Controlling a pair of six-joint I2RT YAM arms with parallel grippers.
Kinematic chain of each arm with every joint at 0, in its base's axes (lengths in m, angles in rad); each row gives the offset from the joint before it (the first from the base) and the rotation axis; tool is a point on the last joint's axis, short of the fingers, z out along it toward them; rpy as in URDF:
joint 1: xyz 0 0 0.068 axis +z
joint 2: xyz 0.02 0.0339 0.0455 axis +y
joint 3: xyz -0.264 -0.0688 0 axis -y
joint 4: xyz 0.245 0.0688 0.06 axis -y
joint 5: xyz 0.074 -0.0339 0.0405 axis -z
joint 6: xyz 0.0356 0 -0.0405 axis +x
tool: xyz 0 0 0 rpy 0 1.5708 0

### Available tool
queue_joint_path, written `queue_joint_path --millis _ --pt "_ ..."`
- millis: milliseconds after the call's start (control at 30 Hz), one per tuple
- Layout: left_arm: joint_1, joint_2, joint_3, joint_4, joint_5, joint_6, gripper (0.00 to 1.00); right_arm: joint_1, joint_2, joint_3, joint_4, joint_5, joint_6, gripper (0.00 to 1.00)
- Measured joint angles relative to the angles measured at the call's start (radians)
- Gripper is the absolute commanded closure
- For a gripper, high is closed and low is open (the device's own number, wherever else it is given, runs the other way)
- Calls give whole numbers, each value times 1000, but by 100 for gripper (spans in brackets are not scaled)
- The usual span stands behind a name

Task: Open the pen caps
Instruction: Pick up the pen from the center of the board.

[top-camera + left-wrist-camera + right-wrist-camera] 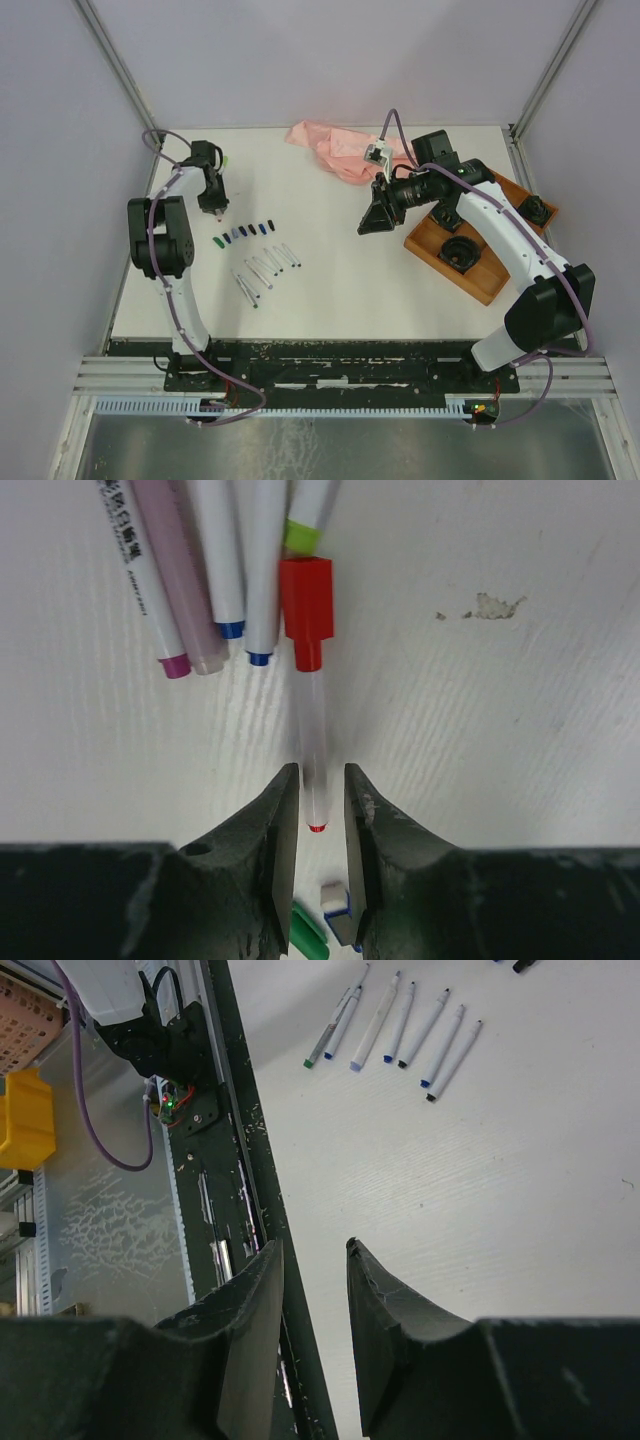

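Red cap (305, 600): still on its pen (313, 740), which sits between left gripper (322, 798) jaws; clamped or not, cannot tell
Right gripper (315, 1260): apart, empty
Loose caps (246, 233): row, tabletop's (380, 290) left half
Progress: probably about half done

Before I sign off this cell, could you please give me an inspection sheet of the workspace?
Surface: white table, one small scuff.
Job's things: loose pen caps in a row; white pens beside them; red cap not yet off.
Clutter: pink cloth; wooden tray with black parts.
Grippers: left gripper open around the red-capped pen; right gripper open, empty.
Cables: purple cables along both arms.
Surroundings: grey walls, metal frame.
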Motion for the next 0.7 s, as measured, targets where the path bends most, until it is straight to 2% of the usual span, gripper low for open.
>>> queue_joint_path --millis 300,467,600,700 --pt "-40 29 22 -15 -13 0 69 -2 0 0 0 -14 1 61" --pt "-40 52 58 -30 -32 0 80 -4 0 0 0 -15 1 61" --pt "-41 64 79 -43 -32 -1 96 -6 0 0 0 -18 1 61" --pt "-46 66 85 -52 -32 -1 97 -7 0 0 0 -19 3 61"
